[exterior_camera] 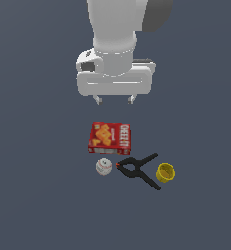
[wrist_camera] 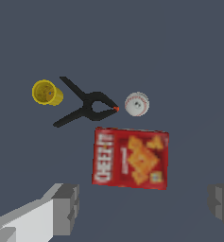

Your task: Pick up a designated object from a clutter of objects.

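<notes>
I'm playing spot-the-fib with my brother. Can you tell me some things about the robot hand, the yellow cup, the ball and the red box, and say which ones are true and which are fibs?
1. The gripper is holding the yellow cup. False: it hangs open above the things with nothing between its fingers.
2. The black clamp lies between the baseball and the yellow cup. True.
3. The baseball sits on top of the red cracker box. False: it rests on the floor beside the box.
4. The cup stands upright. True: its round opening faces up.
5. The clamp's orange tip points toward the baseball. True.
</notes>
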`<state>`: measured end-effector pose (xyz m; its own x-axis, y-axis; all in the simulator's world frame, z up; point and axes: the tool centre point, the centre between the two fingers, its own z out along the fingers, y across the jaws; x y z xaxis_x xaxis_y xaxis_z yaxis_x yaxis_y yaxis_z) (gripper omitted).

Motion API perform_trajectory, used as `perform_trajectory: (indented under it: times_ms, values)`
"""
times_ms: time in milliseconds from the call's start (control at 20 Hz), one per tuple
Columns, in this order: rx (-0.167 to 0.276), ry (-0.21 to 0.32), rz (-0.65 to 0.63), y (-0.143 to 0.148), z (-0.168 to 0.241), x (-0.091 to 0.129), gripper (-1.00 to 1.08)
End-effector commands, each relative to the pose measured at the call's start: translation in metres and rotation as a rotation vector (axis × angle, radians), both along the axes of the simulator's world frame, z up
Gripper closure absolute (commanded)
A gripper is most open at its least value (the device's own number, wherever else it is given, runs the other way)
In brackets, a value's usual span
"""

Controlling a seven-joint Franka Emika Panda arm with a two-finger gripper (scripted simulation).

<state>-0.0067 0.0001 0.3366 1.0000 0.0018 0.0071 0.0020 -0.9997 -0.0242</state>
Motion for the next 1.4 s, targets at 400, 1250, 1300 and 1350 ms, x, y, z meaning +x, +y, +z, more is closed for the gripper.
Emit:
perform_trajectory:
  times_ms: [400, 1250, 1300, 1350]
  values:
    - [-0.001, 0.0, 0.0, -0.017, 0.006, 0.002, -0.92]
    - [-0.019, 0.002, 0.046, 0.01, -0.021, 0.035, -0.92]
    - [-0.022, 0.002, 0.053, 0.015, -0.026, 0.04, -0.92]
    - [-0.024, 0.002, 0.06, 0.02, -0.03, 0.045, -0.92]
